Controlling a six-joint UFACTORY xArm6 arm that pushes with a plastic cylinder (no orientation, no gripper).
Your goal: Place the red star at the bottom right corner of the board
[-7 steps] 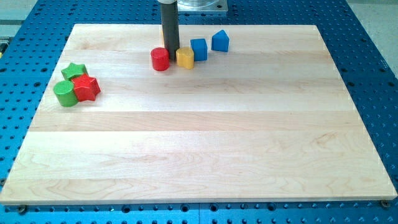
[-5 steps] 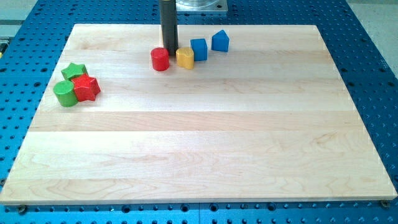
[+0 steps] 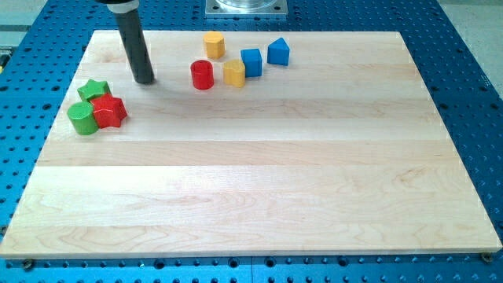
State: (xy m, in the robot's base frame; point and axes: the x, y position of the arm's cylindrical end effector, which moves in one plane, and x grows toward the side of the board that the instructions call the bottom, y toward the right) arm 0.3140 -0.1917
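The red star (image 3: pixel 109 112) lies near the board's left edge, touching a green star (image 3: pixel 94 90) above it and a green cylinder (image 3: pixel 82 118) on its left. My tip (image 3: pixel 144 80) stands on the board above and to the right of the red star, apart from it. The rod rises toward the view's top.
A red cylinder (image 3: pixel 203 75), a yellow block (image 3: pixel 233 73), a blue cube (image 3: pixel 251 62) and a blue block (image 3: pixel 277 52) form a row near the top middle. A yellow cylinder (image 3: pixel 214 44) sits above them. The wooden board (image 3: pixel 259 189) rests on a blue perforated table.
The rod has moved left from between the red cylinder and yellow block to a spot near the red star. The yellow cylinder it hid now shows. No block has moved.
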